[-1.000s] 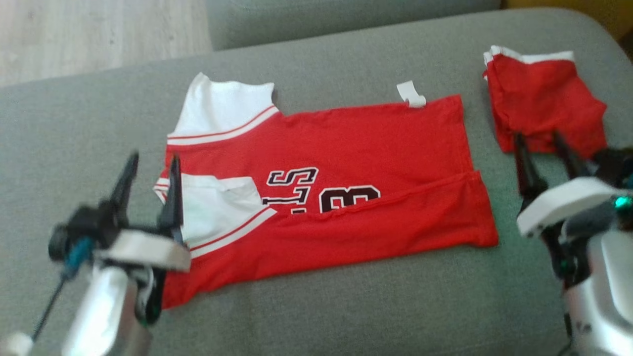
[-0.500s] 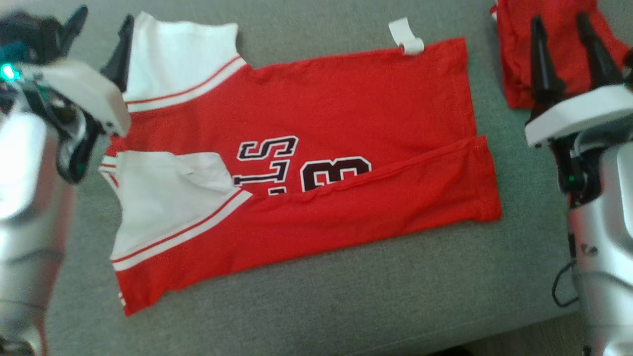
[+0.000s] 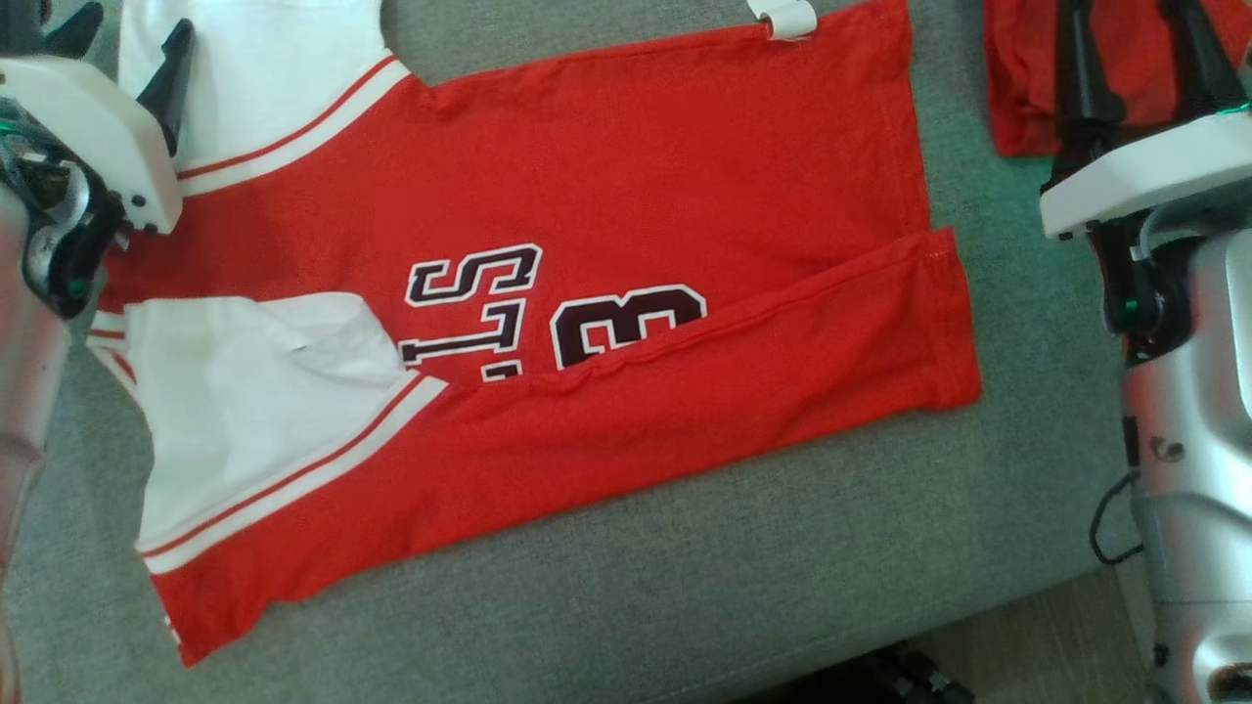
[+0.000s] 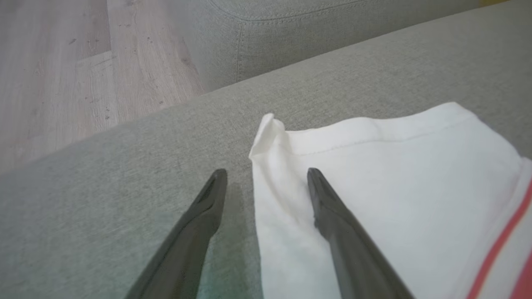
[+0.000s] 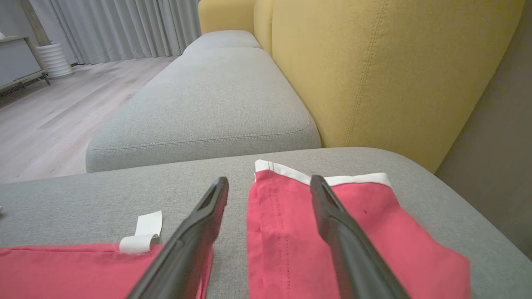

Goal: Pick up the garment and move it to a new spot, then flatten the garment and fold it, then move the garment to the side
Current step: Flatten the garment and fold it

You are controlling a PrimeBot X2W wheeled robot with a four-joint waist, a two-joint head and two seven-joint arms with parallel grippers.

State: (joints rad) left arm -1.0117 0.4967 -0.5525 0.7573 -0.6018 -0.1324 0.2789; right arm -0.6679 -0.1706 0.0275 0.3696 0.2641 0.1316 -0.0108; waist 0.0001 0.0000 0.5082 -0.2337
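The garment [image 3: 626, 196], a red jersey with white sleeves, lies spread on the grey sofa cushion [image 3: 685, 606]. Its long axis runs across the robot from left to right, sleeves toward the left arm and hem toward the right. Nearest the robot, its long edge is turned up over the body in a folded band [image 3: 743, 381] that covers the lower part of the dark print [image 3: 626, 328]. The near sleeve [image 3: 245, 411] lies flat at that band's left end. Beyond the print the red body is smooth up to the far long edge, where a white tag [image 3: 782, 18] sticks out near the hem corner.

The left gripper [image 3: 137, 24] hangs over the far sleeve [image 4: 374, 174], fingers spread wide and holding nothing. In the left wrist view one finger is above bare cushion and the other above white cloth, so the sleeve's outer edge runs between them, its curled corner just past the tips. Whether they touch the cloth I cannot tell. The right gripper [image 5: 270, 180] is equally wide and empty, straddling the edge of a second red piece [image 5: 332, 232] that lies apart, past the hem. The garment's tagged corner sits to this gripper's left.

Judging from this, the far edge is the next to fold. The left arm is nearer its grip point, and the right would have to shift leftward.

Farther off are a yellow backrest [image 5: 374, 62] and wooden floor [image 4: 62, 83].
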